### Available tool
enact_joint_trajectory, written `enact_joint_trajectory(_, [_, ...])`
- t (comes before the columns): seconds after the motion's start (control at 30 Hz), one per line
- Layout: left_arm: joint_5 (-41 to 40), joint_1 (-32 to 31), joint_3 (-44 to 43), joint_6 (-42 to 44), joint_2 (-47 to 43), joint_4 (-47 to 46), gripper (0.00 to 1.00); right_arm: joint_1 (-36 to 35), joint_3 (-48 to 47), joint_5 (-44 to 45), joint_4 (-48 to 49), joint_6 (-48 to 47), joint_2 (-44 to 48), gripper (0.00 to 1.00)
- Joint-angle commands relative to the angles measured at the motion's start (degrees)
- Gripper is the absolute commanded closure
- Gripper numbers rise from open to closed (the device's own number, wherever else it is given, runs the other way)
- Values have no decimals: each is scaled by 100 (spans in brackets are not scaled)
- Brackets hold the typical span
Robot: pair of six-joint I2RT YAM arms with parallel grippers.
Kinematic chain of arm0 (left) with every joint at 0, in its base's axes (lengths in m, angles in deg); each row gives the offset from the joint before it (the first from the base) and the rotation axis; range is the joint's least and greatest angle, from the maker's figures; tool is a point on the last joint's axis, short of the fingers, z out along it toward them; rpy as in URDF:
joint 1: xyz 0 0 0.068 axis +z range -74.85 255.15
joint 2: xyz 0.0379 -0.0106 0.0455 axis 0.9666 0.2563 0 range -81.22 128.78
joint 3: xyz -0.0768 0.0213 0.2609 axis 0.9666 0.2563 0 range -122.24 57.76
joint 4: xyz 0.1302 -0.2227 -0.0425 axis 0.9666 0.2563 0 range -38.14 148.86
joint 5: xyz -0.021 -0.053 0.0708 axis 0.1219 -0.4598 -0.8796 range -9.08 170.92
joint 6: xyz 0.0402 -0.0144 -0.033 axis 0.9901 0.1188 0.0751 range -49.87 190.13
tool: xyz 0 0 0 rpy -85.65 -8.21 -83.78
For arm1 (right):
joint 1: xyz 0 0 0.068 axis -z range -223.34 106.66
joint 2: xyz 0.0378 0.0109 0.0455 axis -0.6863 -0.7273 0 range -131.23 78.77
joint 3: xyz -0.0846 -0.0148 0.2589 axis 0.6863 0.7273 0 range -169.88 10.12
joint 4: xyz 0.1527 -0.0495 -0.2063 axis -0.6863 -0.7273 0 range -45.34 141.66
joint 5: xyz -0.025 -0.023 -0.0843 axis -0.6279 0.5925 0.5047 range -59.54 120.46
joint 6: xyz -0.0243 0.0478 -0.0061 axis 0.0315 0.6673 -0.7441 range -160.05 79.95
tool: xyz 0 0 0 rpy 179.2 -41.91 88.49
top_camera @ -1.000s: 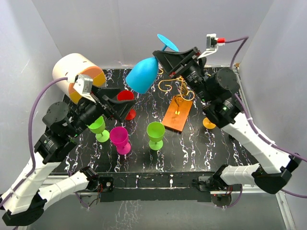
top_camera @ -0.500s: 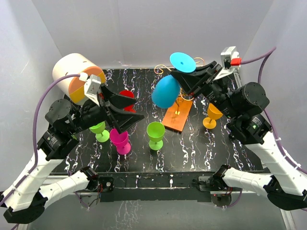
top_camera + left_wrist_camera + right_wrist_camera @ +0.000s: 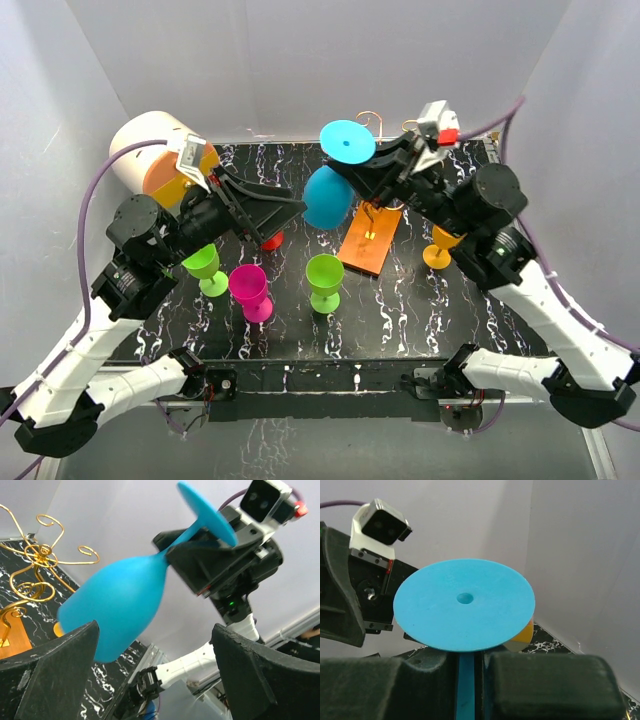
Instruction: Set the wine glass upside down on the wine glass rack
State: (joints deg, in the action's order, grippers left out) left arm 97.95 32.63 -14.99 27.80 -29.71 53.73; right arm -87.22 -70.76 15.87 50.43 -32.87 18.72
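Observation:
The blue wine glass (image 3: 325, 197) hangs tilted in the air, foot (image 3: 348, 141) up and bowl down, left of the rack. My right gripper (image 3: 368, 172) is shut on its stem (image 3: 466, 690), just under the foot (image 3: 464, 605). The gold wire wine glass rack (image 3: 42, 562) stands on its orange-brown base (image 3: 370, 240); in the top view the right arm hides most of its wire. My left gripper (image 3: 290, 205) is open and empty, its tips close beside the bowl (image 3: 120, 605). I cannot tell whether they touch it.
Two green glasses (image 3: 325, 275) (image 3: 205, 265) and a magenta glass (image 3: 250, 288) stand on the black marbled table. A red glass (image 3: 270, 240) is partly hidden under the left arm. An orange glass (image 3: 438, 248) stands right of the base. A cream-and-orange cylinder (image 3: 150, 160) stands at the back left.
My right gripper has turned the foot-up blue glass somewhat and carried it a little towards the front. My left gripper has risen from above the magenta glass towards the bowl.

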Motion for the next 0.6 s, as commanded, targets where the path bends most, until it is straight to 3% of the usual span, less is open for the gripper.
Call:
enact_joint_trajectory(0.0, [-455,-21,-420,-370,-51,-336,6,-20,-324,-516,755,32,-439,100])
enact_joint_trajectory(0.23, [-1723,-19,-687,-696,-131,333,6,-77,-428,-763,906,312,-1044,100])
enact_joint_trajectory(0.37, [-2592,-19,-847,-1631,-243,1065,8,-330,-292,-533,850,69,-1223,100])
enact_joint_trajectory(0.47, [-2740,-19,-771,-2205,-302,1060,9,-725,-326,81,635,-649,-1369,100])
enact_joint_trajectory(0.57, [-2731,-19,-923,-2151,-249,1022,9,-887,-379,321,580,-960,-1520,100])
